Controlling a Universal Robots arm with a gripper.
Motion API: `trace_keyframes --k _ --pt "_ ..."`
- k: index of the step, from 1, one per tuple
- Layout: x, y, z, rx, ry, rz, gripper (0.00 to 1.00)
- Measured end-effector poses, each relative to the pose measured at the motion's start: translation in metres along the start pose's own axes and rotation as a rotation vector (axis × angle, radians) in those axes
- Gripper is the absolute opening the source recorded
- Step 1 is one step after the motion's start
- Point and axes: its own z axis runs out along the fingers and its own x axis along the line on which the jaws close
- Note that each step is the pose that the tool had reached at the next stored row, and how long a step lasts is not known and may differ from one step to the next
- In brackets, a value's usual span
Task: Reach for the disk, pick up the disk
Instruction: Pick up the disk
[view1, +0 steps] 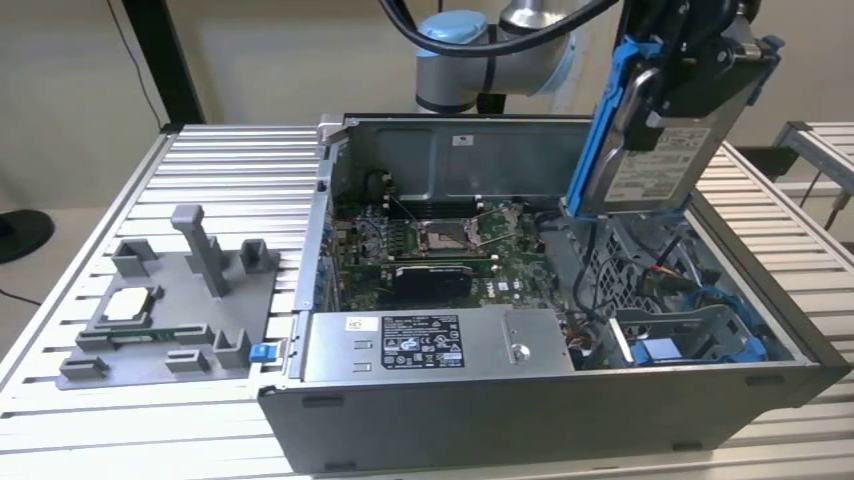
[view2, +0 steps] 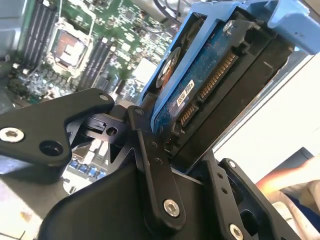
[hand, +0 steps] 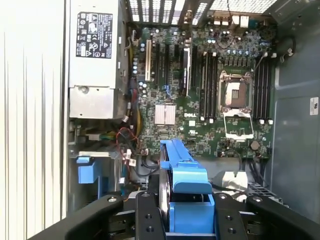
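Gripper (view1: 694, 75) jaws clamp the disk (view1: 654, 165) above the computer case (view1: 534, 420).

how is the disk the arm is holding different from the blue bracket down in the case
The disk is lifted above the computer case, standing on edge in the end effector; the blue bracket sits low inside the case. The disk's rails frame a silver labelled drive; the bracket looks empty. Both have blue plastic.

A robotics lab or test workshop is suggested. An opened computer case (view1: 561, 330) with its motherboard (hand: 210, 100) exposed is set on a table (view1: 200, 160) built of slatted aluminium profiles. A grey printed fixture (view1: 174, 310) is placed at the exterior view's left, and a robot arm (view1: 494, 50) is mounted behind, against plain beige walls.
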Motion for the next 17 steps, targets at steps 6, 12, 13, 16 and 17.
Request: trace_keyframes --k 6,12,13,16,17 --pt "0.0207 -0.0045 -0.0009 -0.0003 -0.0001 0.0 0.0" --pt "0.0414 -0.0084 -0.0019 -0.0005 0.0001 0.0 0.0" --pt "0.0447 -0.0091 -0.002 -0.0006 0.0 0.0 0.0" --pt "0.0549 -0.0115 -0.0025 -0.0007 0.0 0.0 0.0" --pt "0.0584 -0.0124 -0.0026 -0.0007 0.0 0.0 0.0"
